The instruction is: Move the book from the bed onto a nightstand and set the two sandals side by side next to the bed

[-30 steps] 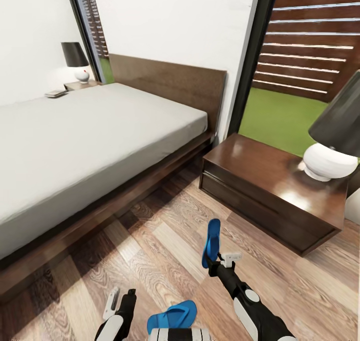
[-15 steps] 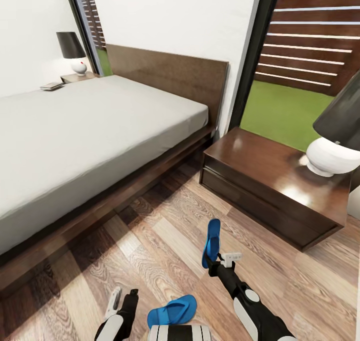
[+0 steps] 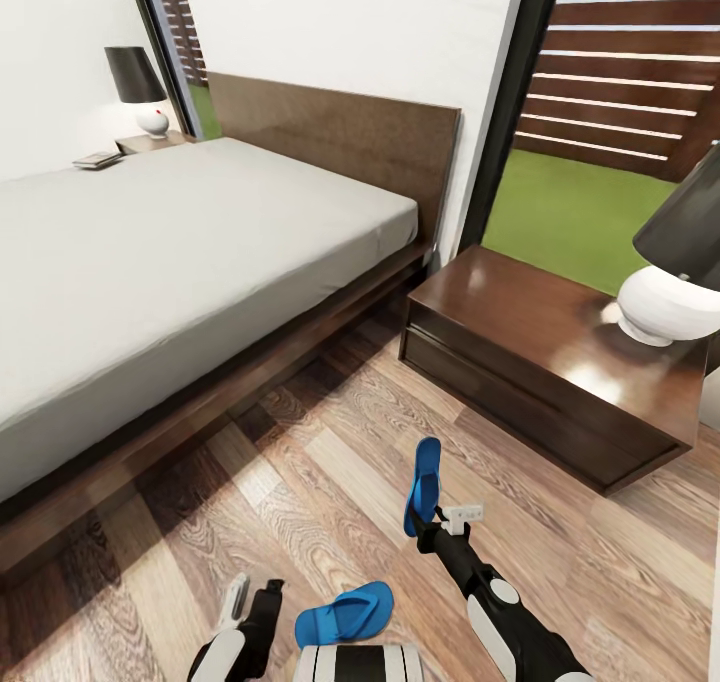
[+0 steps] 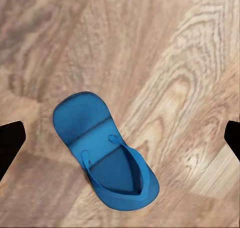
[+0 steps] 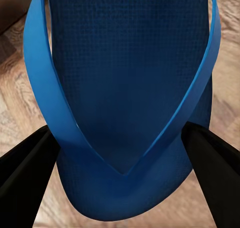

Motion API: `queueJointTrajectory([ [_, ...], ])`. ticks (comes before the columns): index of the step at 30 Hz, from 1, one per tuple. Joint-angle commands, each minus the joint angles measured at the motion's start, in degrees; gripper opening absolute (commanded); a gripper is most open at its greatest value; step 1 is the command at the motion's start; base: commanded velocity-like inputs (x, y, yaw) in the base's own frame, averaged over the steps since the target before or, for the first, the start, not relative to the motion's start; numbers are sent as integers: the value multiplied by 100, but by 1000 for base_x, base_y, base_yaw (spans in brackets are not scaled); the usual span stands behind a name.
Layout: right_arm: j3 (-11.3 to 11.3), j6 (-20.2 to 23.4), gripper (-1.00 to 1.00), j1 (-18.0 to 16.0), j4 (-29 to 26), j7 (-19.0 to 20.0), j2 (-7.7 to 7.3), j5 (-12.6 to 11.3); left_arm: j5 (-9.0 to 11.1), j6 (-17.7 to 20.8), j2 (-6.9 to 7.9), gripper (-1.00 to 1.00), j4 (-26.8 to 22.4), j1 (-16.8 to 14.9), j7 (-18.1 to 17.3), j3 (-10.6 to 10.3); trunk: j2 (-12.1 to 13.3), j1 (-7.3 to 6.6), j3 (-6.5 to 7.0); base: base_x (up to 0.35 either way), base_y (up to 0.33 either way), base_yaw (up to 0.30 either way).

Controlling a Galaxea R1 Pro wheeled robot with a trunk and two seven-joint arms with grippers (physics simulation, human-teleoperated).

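While we're rolling along beside the bed [image 3: 150, 262], starting at the far left there's the other nightstand [image 3: 150, 143] with a lamp [image 3: 138, 90] and what looks like the book [image 3: 98, 160] lying on the bed's far edge, too small to read from here though. Our left gripper [image 3: 250, 602] hangs low over the floor [image 3: 330, 462] with its fingers spread wide and nothing between them, and its wrist camera looks straight down on the loose sandal [image 4: 102, 153] lying flat on the planks, so we'd guess it's parked there ready for a grab. Moving right, our right gripper [image 3: 443, 518] is clamped on the second sandal [image 3: 424, 484], pinching the toe end so the sole sticks up and away from us. That hold probably makes it easy to lay it down flat next to the frame. Further right sits the near nightstand [image 3: 540, 352] with a white-based lamp [image 3: 670, 282], just beside the headboard [image 3: 340, 147].
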Motion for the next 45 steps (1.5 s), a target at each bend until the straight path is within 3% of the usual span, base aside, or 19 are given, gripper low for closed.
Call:
queueJointTrajectory([
  [1, 14, -20, -100, -4, 10, 26, -2, -61, 61, 246, -6, 100, -13, 0, 17, 53, -2, -1, -4, 0, 0, 0],
  [4, 14, -20, -100, -4, 8, 26, -5, -60, 431, 805, 110, 100, -12, 0, 4, 149, -2, -1, -4, 0, 0, 0],
  [7, 14, -24, -100, -4, 6, 46, -9, -59, 532, 895, 217, 100, -7, 0, 2, 158, -2, -1, -4, 0, 0, 0],
  [9, 14, -28, -100, -3, 11, 61, -6, -66, 574, 932, 309, 100, -7, 0, 2, 150, -2, -1, -4, 0, 0, 0],
  [15, 14, -33, -100, -2, 13, 62, -5, -63, 571, 919, 376, 100, -23, 17, 2, 152, -2, -1, -4, 0, 0, 0],
  [17, 14, -36, -100, -3, 11, 61, -8, -60, 577, 916, 542, 100, -22, 23, 1, 154, -2, -1, -4, 0, 0, 0],
  [20, 14, -35, -100, -4, 10, 61, -8, -59, 583, 916, 640, 100, -19, 25, 1, 154, -2, -1, -4, 0, 0, 0],
  [45, 14, -37, -100, -4, 6, 63, -9, -59, 585, 916, 677, 100, -13, 26, -7, 147, -2, -1, -4, 0, 0, 0],
])
